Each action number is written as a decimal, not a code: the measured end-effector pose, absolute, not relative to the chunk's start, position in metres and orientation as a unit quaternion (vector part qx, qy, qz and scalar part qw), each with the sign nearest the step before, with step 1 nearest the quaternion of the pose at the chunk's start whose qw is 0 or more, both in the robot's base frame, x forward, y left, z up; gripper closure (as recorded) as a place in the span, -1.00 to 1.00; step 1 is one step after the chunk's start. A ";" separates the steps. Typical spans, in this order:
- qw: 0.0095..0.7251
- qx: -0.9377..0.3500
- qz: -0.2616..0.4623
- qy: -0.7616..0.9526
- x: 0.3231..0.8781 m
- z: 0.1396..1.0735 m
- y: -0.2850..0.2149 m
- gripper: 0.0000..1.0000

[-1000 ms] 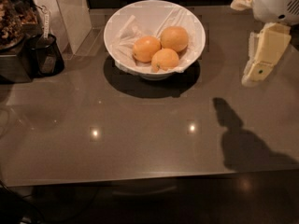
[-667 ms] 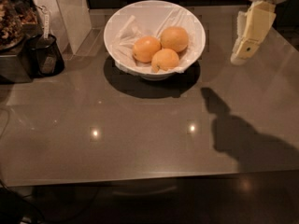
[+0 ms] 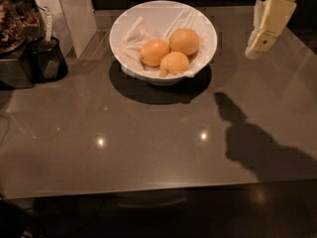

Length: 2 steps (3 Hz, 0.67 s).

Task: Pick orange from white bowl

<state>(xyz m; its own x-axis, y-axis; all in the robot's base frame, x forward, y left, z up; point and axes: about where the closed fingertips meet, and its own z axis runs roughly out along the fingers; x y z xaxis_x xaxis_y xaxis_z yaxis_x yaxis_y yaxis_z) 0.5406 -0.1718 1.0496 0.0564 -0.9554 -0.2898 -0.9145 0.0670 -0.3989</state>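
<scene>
Three oranges (image 3: 174, 63) sit touching on the crumpled lining (image 3: 133, 33) in the bowl (image 3: 212, 33) at the counter's (image 3: 148, 148) back. Your tool (image 3: 265, 26) hangs well right of it, and you can't make out its grip.

The three oranges (image 3: 174, 63) are plain orange, the bowl (image 3: 158, 11) glossy white (its crumpled lining (image 3: 134, 33) white too). The pale cream gripper (image 3: 256, 47) hangs right of the bowl, over the grey-brown table (image 3: 148, 148).

Open air between the claw (image 3: 258, 44) at upper right and the white bowl (image 3: 120, 29); dark container (image 3: 48, 59) far left
</scene>
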 end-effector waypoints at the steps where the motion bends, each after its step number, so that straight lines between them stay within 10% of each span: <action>1: 0.271 -0.692 -0.042 0.668 0.556 1.057 -0.163 -1.00; 2: 0.278 -0.720 -0.028 0.635 0.584 1.054 -0.137 -1.00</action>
